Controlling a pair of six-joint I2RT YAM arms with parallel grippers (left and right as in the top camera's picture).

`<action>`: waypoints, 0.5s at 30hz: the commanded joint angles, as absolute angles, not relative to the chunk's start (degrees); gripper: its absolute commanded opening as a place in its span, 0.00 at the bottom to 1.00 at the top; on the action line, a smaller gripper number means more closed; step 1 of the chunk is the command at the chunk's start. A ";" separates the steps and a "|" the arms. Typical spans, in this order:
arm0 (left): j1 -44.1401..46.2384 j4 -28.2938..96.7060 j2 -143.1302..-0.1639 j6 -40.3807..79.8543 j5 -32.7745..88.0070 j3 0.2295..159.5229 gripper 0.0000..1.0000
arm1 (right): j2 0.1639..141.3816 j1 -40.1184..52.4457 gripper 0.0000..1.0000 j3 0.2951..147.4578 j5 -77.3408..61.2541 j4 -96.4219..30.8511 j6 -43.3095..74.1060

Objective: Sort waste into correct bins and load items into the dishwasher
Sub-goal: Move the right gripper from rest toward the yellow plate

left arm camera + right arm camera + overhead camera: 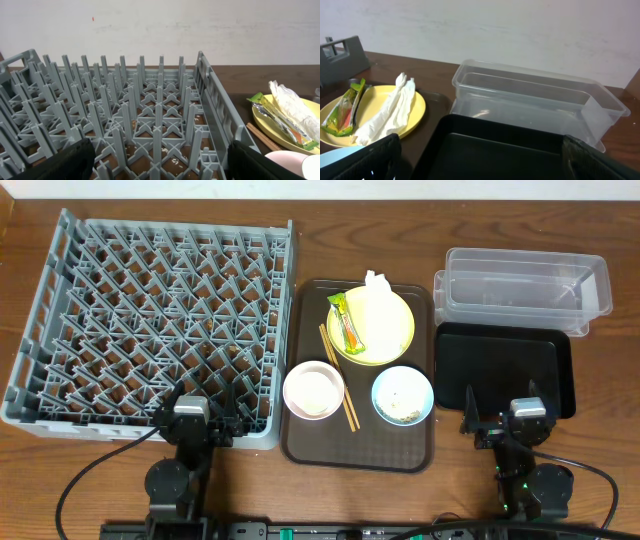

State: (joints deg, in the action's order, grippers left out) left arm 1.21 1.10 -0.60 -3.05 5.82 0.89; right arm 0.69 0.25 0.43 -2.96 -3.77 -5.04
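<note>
The grey dish rack (150, 320) fills the left side and shows in the left wrist view (150, 110). On the brown serving tray (300, 450) sit the yellow plate (395, 345) with the snack wrapper (347, 322) and white napkin (377, 298), a white bowl (314, 389), a light-blue bowl (403, 395) holding rice scraps, and chopsticks (338, 375). The clear tub (525, 285) and black tray (505, 370) stand at the right. My left gripper (195, 408) is open at the rack's near edge. My right gripper (503, 412) is open at the black tray's near edge. The small white cup is in view.
Rice grains lie under the rack's near pegs (172, 161). The right wrist view shows the plate (415, 107), wrapper (345, 112), napkin (390, 110), tub (535, 95) and black tray (495, 150). Bare wooden table (90, 480) lies along the front edge.
</note>
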 commanded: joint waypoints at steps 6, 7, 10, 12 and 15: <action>0.99 4.78 -0.62 2.42 6.83 1.85 0.88 | 0.60 0.78 0.99 0.38 -1.41 -3.57 1.15; 0.97 5.26 -1.02 3.22 6.83 2.52 0.88 | 0.71 0.78 0.99 0.56 -0.99 -3.68 1.23; 0.97 7.40 -3.11 3.73 6.81 5.50 0.88 | 1.74 0.78 0.99 1.91 -0.95 -4.38 1.69; 0.97 9.28 -5.72 3.75 6.81 8.38 0.88 | 3.14 0.78 0.99 3.46 -0.89 -5.21 2.70; 0.99 12.62 -11.25 3.75 6.83 13.26 0.88 | 7.25 0.78 0.99 6.59 -0.89 -6.35 3.18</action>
